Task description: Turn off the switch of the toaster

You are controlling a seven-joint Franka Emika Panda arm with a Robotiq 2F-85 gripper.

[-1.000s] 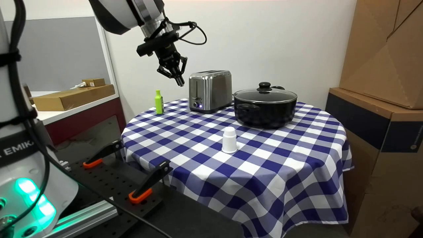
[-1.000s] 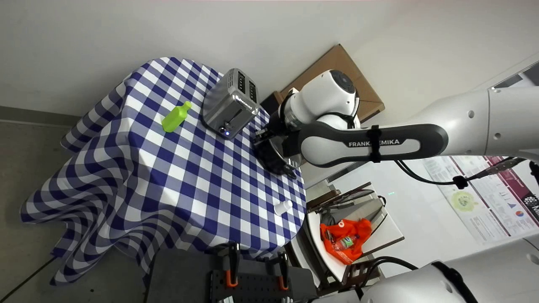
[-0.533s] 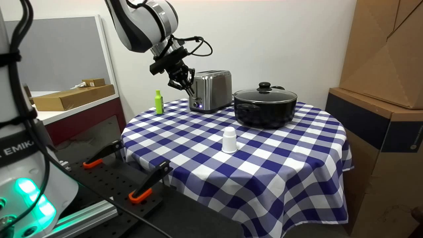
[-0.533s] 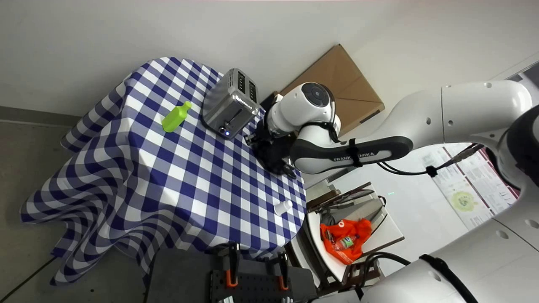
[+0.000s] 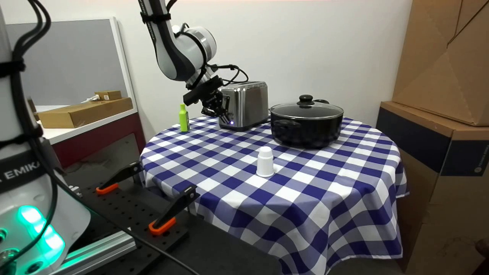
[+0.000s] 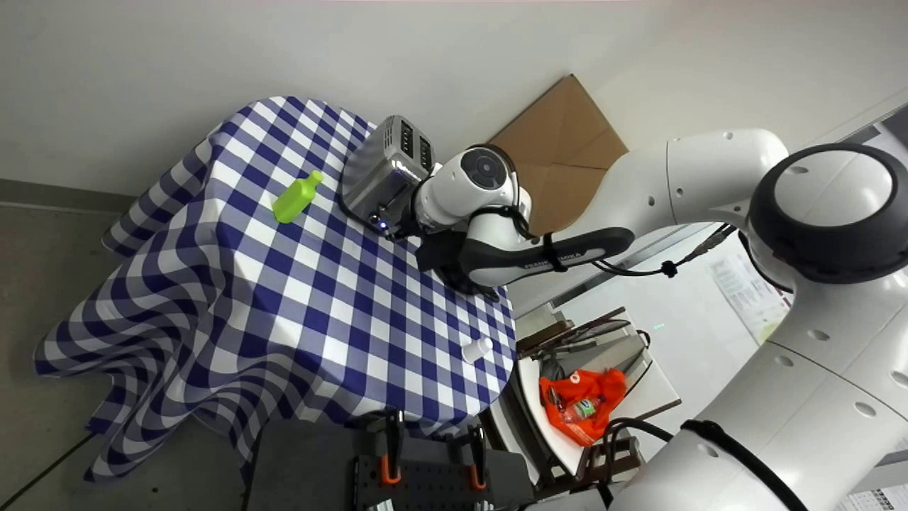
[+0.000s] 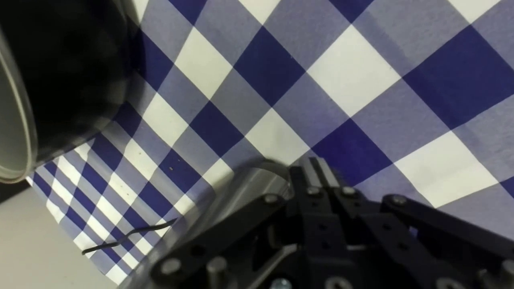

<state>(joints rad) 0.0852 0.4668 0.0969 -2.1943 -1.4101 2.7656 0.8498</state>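
1 hand (image 7: 317, 163): fingers (image 7: 310, 172) drawn together with barely a slit between them, gripping nothing that we can see.
Toaster (image 5: 253, 105): standing on the table (image 5: 332, 172), immediately past the fingertips; in an exterior view we see the hand slant down to it from picture left, and in the wrist view its metal passes just beside the fingers at lower left.
Nearer arm (image 5: 175, 57): only 1 here, so no choice to make.
Long axis: runs from the hand back toward the wall (image 5: 324, 49), so the narrow end face (image 6: 389, 188) with the controls is the side turned to the hand.
Blue light (image 6: 383, 225): glowing low on that face beside a small knob (image 6: 374, 218) — which of them is the switch we can't say, nor whether the fingertips touch or stop just short.
Coming push: we judge it should go along that axis; off-line, the fingers could skid past; too hard, the toaster could slide back.
Against 0.5 s ago: the hand has come down from higher on the face to the level of the light, and now covers much of the knob in an exterior view; the light glows at both moments — we count the toaster as not yet off.
Pot (image 5: 307, 131) and green bottle (image 5: 184, 119): unmoved.
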